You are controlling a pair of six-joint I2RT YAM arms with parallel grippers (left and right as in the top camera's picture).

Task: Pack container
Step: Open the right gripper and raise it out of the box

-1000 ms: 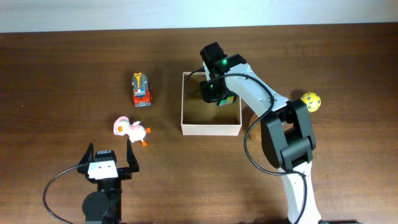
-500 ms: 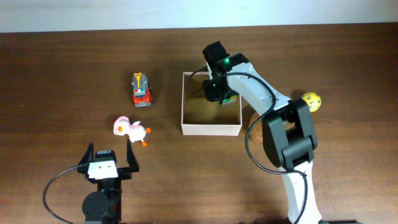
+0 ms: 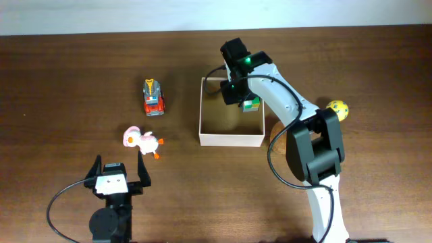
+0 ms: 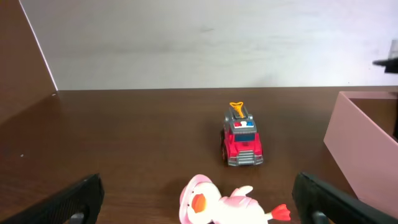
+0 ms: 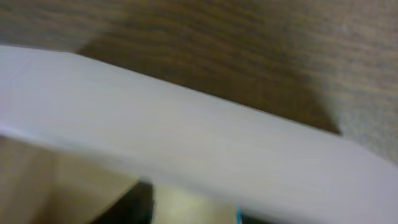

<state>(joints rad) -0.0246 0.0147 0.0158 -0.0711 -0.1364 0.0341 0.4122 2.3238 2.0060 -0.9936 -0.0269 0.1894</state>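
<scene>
Overhead: the container sits mid-surface, to the right of a toy fire truck and a pink duck. The right claw hangs over its far right corner, with a small green block just beside it inside the wall. I cannot tell whether the jaws grip it. The left claw rests near the front edge, spread wide and empty.

Left wrist: truck and duck lie ahead, and the container's wall is at the right.

Right wrist: a blurred white wall shows between the table and the box's inside.

A clean finish probably means rising straight up, clear of that wall, so neither box nor block is dragged.
</scene>
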